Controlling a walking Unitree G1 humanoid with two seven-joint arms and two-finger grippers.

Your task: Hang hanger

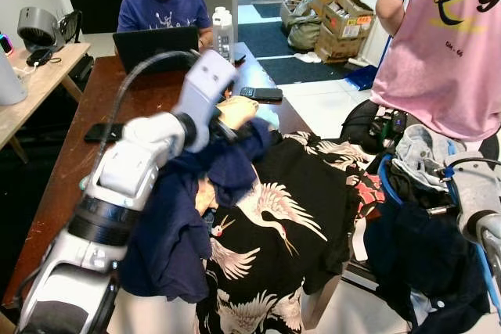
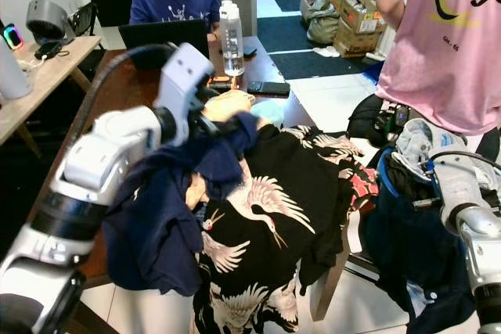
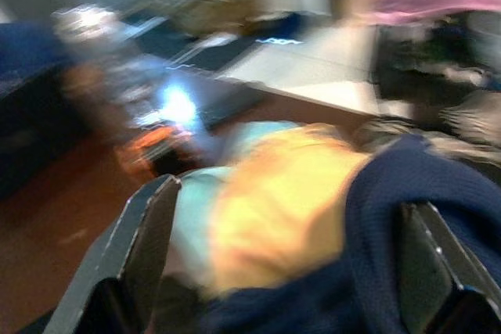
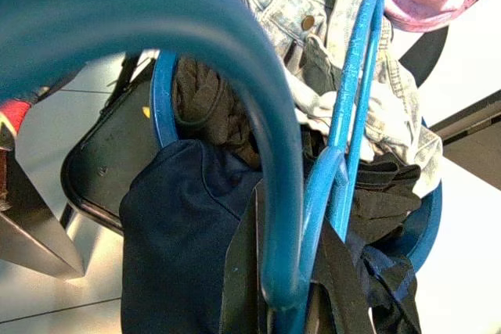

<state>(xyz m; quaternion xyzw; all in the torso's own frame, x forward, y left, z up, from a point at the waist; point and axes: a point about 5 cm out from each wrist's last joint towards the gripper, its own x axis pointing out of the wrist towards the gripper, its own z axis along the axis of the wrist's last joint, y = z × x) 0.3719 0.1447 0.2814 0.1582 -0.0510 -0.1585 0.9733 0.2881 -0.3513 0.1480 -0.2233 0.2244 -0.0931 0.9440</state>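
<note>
My right gripper (image 4: 293, 271) is shut on a blue plastic hanger (image 4: 344, 115), whose hook (image 4: 235, 76) curves close to the wrist camera. It hangs over a pile of clothes at my right, where the right arm (image 1: 473, 193) shows. My left arm (image 1: 149, 162) reaches forward over the brown table (image 1: 78, 154) with a navy garment (image 1: 180, 224) draped over it. The left gripper (image 3: 290, 224) is open, its fingers (image 3: 145, 248) wide apart around a yellow and pale teal thing (image 1: 239, 111) and a fold of the navy cloth (image 3: 407, 193). The left wrist view is blurred.
A black crane-print shirt (image 1: 274, 224) hangs over the table's near corner. A seated person with a laptop (image 1: 156, 43), a water bottle (image 1: 223, 30) and phones (image 1: 262, 93) are at the far end. A person in a pink shirt (image 1: 438, 44) stands close on the right, above a basket of clothes (image 1: 415, 170).
</note>
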